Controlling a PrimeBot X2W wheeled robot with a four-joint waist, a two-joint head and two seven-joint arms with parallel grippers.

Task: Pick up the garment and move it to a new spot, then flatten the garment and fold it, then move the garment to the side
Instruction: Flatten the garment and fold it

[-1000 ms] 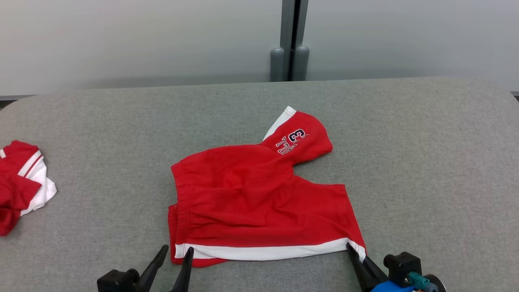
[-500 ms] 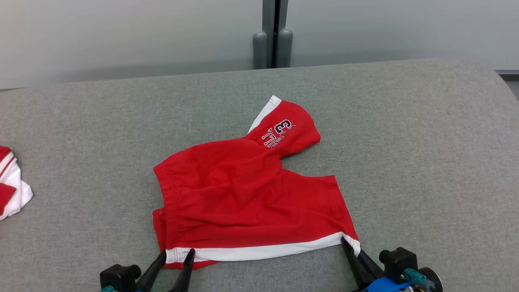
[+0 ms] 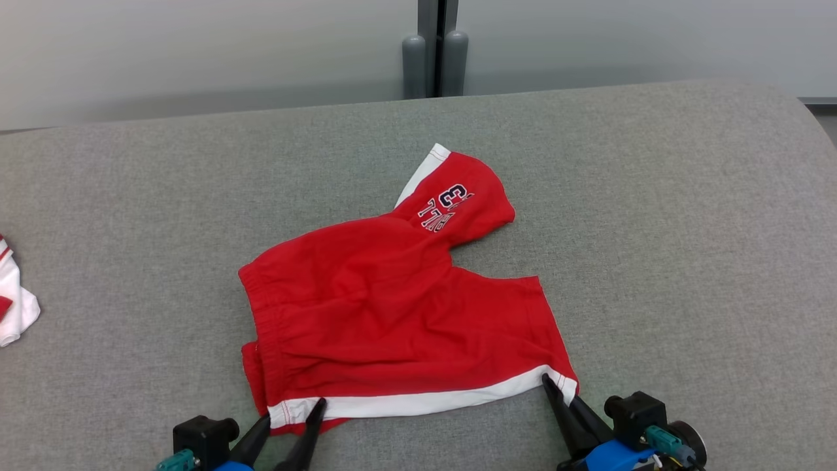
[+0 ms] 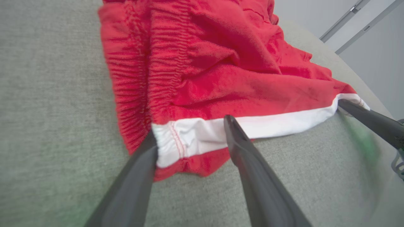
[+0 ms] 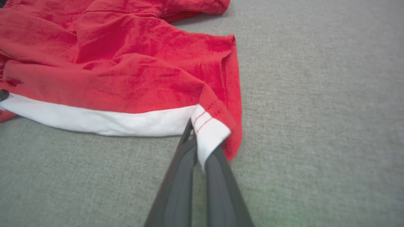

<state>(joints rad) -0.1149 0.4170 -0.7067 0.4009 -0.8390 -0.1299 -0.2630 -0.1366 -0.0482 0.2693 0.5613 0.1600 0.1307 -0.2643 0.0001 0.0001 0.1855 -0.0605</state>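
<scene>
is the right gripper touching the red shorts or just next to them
Touching. In the right wrist view the right gripper is closed on the white hem corner of the red shorts, with the cloth pinched between its fingers.

Red shorts [image 3: 392, 320] w/ a white band along the near edge, lying approx. mid-worktop [image 3: 654, 229], rumpled, not flat. Elastic waistband on the L side, gathered, a bit of red fabric poking out under the near-L corner. Far leg twisted up toward back-R, showing navy/white print & a white stripe. Near-R corner of the band is pinched in the right hand [image 3: 552, 387]. Near-L corner sits between the left hand's [image 3: 293, 411] spread fingers.
</scene>
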